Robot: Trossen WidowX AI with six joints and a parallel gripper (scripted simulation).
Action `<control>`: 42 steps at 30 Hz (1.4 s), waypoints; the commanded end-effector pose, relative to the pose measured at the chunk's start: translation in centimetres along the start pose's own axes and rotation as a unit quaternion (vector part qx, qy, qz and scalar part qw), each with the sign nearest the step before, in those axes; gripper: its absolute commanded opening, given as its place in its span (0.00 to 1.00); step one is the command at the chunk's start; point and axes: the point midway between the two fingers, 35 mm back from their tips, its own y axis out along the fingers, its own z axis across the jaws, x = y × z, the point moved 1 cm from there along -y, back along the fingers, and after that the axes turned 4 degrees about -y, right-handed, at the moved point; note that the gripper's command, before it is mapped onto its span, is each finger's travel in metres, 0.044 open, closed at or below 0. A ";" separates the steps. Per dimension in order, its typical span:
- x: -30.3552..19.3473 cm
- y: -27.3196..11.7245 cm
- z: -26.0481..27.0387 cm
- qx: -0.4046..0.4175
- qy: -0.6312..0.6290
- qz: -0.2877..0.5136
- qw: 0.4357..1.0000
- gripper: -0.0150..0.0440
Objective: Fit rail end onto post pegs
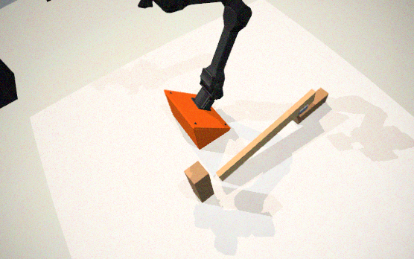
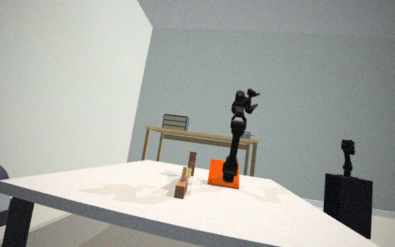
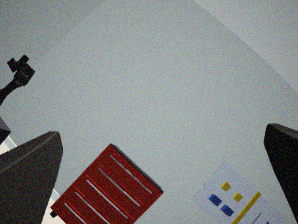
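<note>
The wooden bed rail (image 1: 266, 135) (image 2: 185, 174) slants across the table. Its far end is at the bracket on the low footboard block (image 1: 322, 96) (image 2: 180, 190). Its near end lies low, close to the table, with a small gap between it and the short wooden post (image 1: 196, 173) (image 2: 192, 164). The post stands upright; its pegs and the rail's holes cannot be made out. My gripper (image 2: 258, 99) (image 3: 165, 138) is open and empty, raised high above the table and well away from the rail. The wrist view shows neither rail nor post.
The orange base plate (image 1: 182, 108) (image 2: 216, 174) of my arm stands beside the rail and post. A second black arm on a black pedestal (image 2: 347, 202) is off the table. A wooden desk (image 2: 199, 135) stands behind. A red drawer cabinet (image 3: 107, 187) shows in the wrist view.
</note>
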 end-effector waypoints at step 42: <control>-5.8 -53.8 25.0 0.304 -0.543 -0.781 0.049 1.00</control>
